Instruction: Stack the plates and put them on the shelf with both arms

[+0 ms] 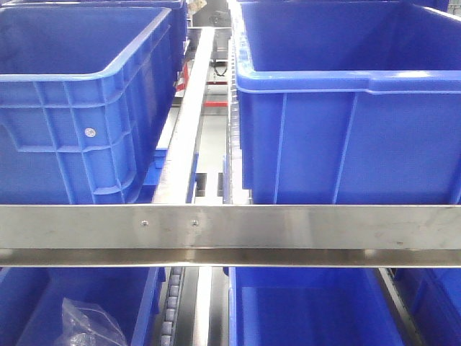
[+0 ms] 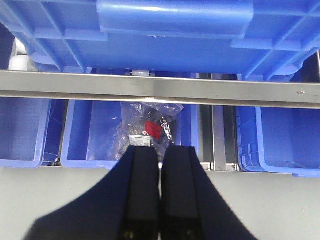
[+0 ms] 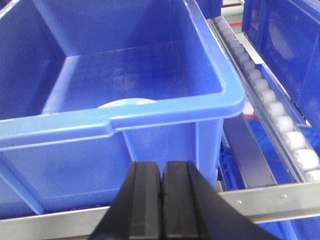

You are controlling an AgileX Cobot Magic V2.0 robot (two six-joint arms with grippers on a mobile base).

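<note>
Front view: the shelf (image 1: 230, 227), a rack of brushed steel rails, carries blue crates on two levels; an upper right crate (image 1: 346, 108) and an upper left crate (image 1: 86, 101) sit above the front rail, with a roller track (image 1: 171, 306) between the lower crates.

Left wrist view: the left gripper (image 2: 160, 150) has its two black fingers pressed together with nothing between them. It sits near a lower crate holding a clear plastic bag (image 2: 147, 127).

Right wrist view: the right gripper (image 3: 161, 172) is likewise closed and empty, just in front of the near wall of a blue crate (image 3: 120, 115). A pale curved edge, probably one of the plates (image 3: 126, 103), shows just above that crate's near rim, inside it; the second plate cannot be seen.

Likely hazards: fingers striking the crate rim or steel rail on entry, and a glossy plate slipping from an edge grip.
</note>
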